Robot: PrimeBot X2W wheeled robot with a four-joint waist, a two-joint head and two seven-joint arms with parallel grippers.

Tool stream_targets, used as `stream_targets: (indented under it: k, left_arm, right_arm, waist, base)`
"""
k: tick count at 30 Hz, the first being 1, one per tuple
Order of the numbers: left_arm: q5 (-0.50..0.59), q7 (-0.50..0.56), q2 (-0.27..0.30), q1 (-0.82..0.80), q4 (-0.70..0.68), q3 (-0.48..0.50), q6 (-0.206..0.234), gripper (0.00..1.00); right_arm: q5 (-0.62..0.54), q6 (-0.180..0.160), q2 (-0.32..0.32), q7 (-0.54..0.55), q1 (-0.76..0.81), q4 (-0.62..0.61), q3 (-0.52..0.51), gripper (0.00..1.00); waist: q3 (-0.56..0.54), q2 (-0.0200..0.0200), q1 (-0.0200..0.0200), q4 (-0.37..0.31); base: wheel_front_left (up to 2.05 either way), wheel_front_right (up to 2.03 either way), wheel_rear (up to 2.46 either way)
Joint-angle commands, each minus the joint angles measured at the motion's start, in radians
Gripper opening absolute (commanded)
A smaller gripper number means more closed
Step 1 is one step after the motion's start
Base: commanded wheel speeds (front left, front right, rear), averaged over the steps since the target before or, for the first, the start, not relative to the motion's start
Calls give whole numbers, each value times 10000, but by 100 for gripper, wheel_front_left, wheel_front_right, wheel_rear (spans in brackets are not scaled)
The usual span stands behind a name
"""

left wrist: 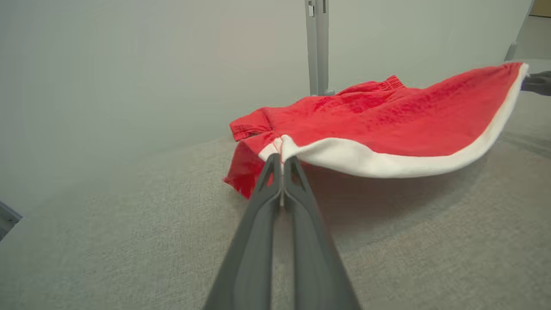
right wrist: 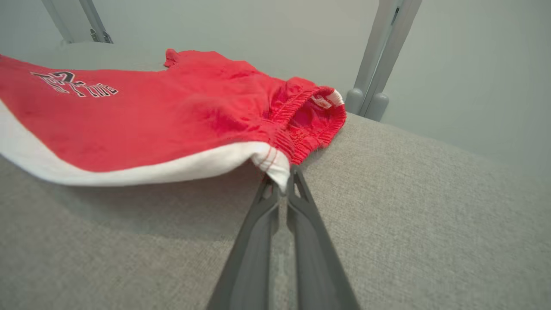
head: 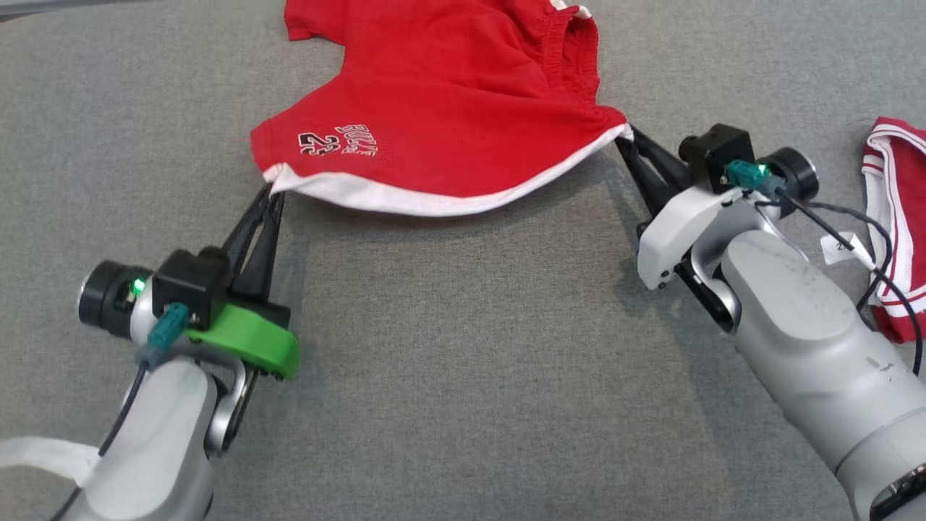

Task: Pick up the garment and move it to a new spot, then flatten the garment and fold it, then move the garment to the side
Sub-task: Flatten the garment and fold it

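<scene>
The garment (head: 448, 108) is a pair of red shorts with a white side stripe and black lettering, stretched between both grippers with its near edge lifted off the grey cloth surface. My left gripper (head: 273, 192) is shut on the hem corner at the left. My right gripper (head: 626, 142) is shut on the waistband corner at the right. The left wrist view has the garment (left wrist: 387, 120) pinched at my left gripper (left wrist: 281, 157). Seen from the right wrist, the white corner of the garment (right wrist: 172, 116) is clamped in my right gripper (right wrist: 282, 180).
A second red and white piece of clothing (head: 897, 217) lies at the right edge, close to my right forearm. The grey cloth table (head: 463, 362) stretches bare in front of me. Grey metal posts (right wrist: 379, 56) stand at its far edge.
</scene>
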Motion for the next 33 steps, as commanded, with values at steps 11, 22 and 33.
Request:
stream_targets:
  k: [11,22,33]
  left_arm:
    - [-115,-87,-359,2290,-611,-62,505,0]
    - [-245,-84,-425,4239,-1725,106,926,0]
    - [-124,-83,-84,6059,-3508,723,1682,0]
  right_arm:
    - [61,-6,-351,-82,2400,-2110,-775,0]
    - [-689,-6,-104,-83,5297,-3765,-2267,0]
    - [-1284,-6,319,-10,7698,-5753,-3258,0]
  waist:
    - [-753,100,0,22]
    - [-1815,100,0,52]
    - [-2614,100,0,-244]
  base:
    - [0,0,0]
    - [0,0,0]
    - [0,0,0]
